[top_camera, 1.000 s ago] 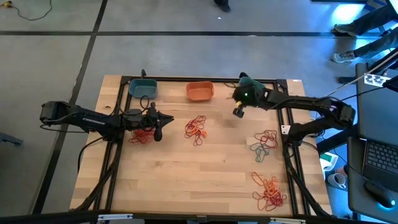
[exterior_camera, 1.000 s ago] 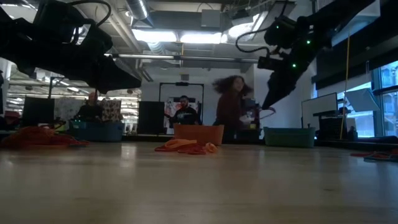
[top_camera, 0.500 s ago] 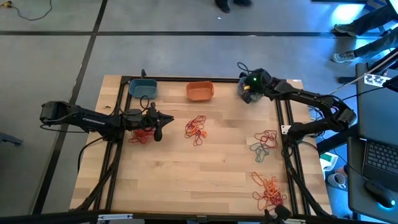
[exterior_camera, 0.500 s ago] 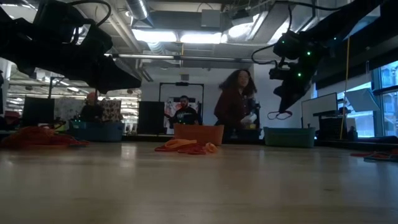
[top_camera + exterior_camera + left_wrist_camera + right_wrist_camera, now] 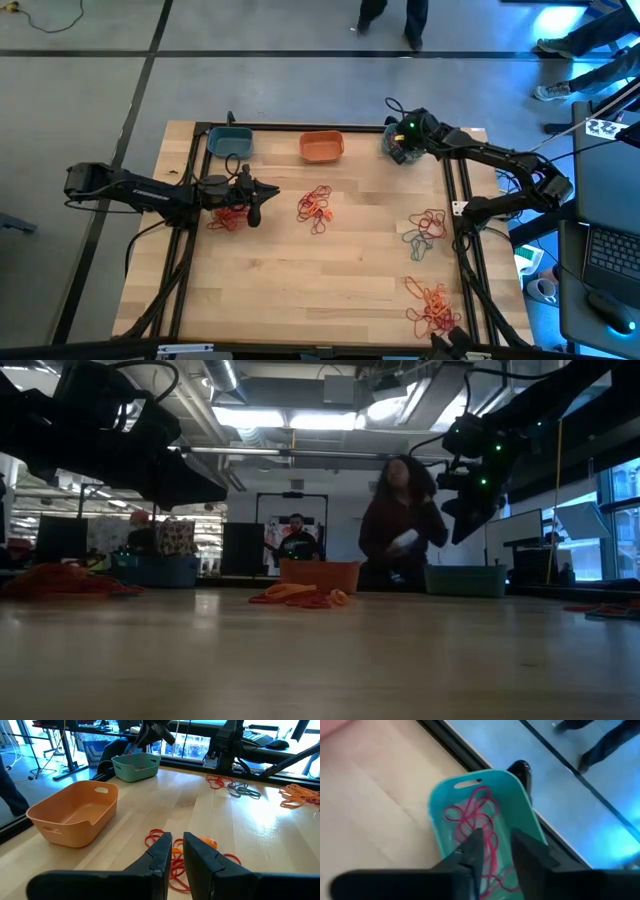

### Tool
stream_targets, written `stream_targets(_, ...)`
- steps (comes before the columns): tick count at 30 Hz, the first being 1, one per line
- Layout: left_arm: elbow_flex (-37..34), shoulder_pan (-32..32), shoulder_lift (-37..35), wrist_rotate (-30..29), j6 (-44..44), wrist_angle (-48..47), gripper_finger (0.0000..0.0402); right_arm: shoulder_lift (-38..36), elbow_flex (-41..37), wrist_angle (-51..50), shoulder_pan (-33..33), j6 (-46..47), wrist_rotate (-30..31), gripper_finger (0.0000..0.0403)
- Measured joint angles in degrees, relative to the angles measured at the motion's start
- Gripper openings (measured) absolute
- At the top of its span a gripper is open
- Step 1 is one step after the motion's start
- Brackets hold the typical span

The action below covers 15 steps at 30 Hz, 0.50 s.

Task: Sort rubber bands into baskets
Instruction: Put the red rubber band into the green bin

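My right gripper (image 5: pixel 495 845) hangs open above the teal basket (image 5: pixel 485 785) at the table's far right corner, with nothing between its fingers. Red rubber bands (image 5: pixel 475 815) lie in that basket. In the high view the gripper (image 5: pixel 400 150) covers most of it. My left gripper (image 5: pixel 177 850) waits low at the table's left, pointing level at the centre pile of red and orange rubber bands (image 5: pixel 315 205). Only a narrow gap parts its fingers, with nothing in it. The orange basket (image 5: pixel 321 147) and the blue basket (image 5: pixel 229 141) stand along the far edge.
Further piles of bands lie under the left arm (image 5: pixel 228 218), at the right (image 5: pixel 427 228) and at the near right (image 5: pixel 433 305). Dark frame rails (image 5: pixel 455 200) run along the table's sides. A person (image 5: pixel 400 530) moves beyond the far edge.
My right gripper has swung toward the table's far right corner and come to rest over the teal basket. A band loop that hung below its fingertips half a second ago no longer hangs there. The person behind the table has walked on.
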Motion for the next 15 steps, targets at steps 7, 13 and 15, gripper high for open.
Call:
stream_targets(7,0.00,0.00,0.00,-0.01,-0.02,0.02,0.0045,-1.30,0.02,-4.63,1.62,-0.39,-3.03,0.0161)
stream_targets(13,0.00,0.00,0.01,0.00,-0.04,0.02,0.0045,-5.44,0.07,-15.66,7.62,1.90,-3.69,0.0163)
stream_targets(15,0.00,0.00,-0.02,0.00,-0.04,0.02,0.0045,-6.65,0.07,-19.43,9.55,5.02,-3.74,0.0163)
